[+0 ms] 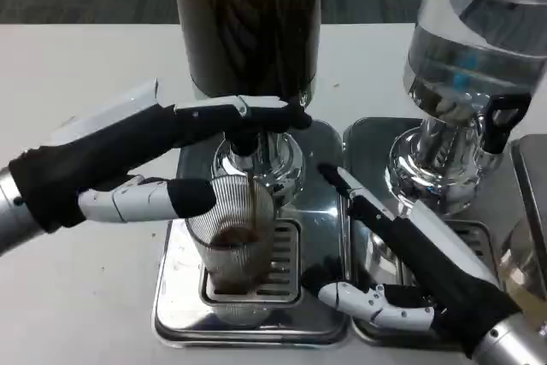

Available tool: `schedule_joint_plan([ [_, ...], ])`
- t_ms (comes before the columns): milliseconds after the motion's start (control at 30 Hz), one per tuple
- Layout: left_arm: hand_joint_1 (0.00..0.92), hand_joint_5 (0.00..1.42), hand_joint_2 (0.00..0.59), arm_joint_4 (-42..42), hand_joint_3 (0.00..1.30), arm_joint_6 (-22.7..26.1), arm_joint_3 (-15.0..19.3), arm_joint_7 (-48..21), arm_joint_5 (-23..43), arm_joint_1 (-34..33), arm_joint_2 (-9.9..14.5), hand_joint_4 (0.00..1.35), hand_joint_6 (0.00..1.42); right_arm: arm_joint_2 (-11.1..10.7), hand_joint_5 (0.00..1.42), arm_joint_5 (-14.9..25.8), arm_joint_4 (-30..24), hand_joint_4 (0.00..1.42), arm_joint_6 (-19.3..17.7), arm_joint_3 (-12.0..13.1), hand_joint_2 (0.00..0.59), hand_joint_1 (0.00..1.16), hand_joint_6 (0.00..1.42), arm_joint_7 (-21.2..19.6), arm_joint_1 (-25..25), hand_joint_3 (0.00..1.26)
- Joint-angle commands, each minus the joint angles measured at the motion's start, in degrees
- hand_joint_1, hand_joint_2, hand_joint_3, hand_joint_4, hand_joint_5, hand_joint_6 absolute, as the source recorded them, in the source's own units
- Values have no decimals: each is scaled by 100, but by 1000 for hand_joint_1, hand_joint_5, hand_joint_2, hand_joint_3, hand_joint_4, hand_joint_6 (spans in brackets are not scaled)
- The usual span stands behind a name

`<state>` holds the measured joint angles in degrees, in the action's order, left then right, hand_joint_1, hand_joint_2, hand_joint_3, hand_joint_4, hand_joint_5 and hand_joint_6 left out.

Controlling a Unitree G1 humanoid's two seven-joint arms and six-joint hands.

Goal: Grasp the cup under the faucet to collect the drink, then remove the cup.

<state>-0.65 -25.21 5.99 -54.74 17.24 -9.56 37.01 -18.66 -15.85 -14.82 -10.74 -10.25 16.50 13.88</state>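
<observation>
White tabletop [77, 57]: the cup [232, 241] sits on the tray [184, 318] under the faucet [244, 138], filling. Left robot hand [145, 160] has its thumb against it, fingers on the tap; right robot hand [402, 271] waits open. Leave it too long and it probably overflows.

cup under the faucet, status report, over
Left hand on faucet lever, thumb against cup. Cup on drip tray, some dark drink in. Right hand open beside it, not blocking.

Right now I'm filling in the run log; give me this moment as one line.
left hand: on faucet lever | cup: under faucet, drink collecting | right hand: open beside cup
</observation>
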Motion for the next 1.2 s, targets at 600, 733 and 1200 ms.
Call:
schedule_joint_plan([
  [600,0,159,60,-140,224,-13,-56,-36,-20,133,137,127,90,224,0,-259,525,0,-446,-328,199,548,34,-443,-439,0],
  [733,0,159,60,-145,224,6,-49,-46,18,134,145,127,90,283,0,-308,577,0,-447,-381,199,548,33,-502,-475,0],
  [1200,0,159,60,-216,224,120,-11,-31,85,147,163,127,90,413,0,-308,852,0,-477,-561,199,548,33,-557,-590,0],
])
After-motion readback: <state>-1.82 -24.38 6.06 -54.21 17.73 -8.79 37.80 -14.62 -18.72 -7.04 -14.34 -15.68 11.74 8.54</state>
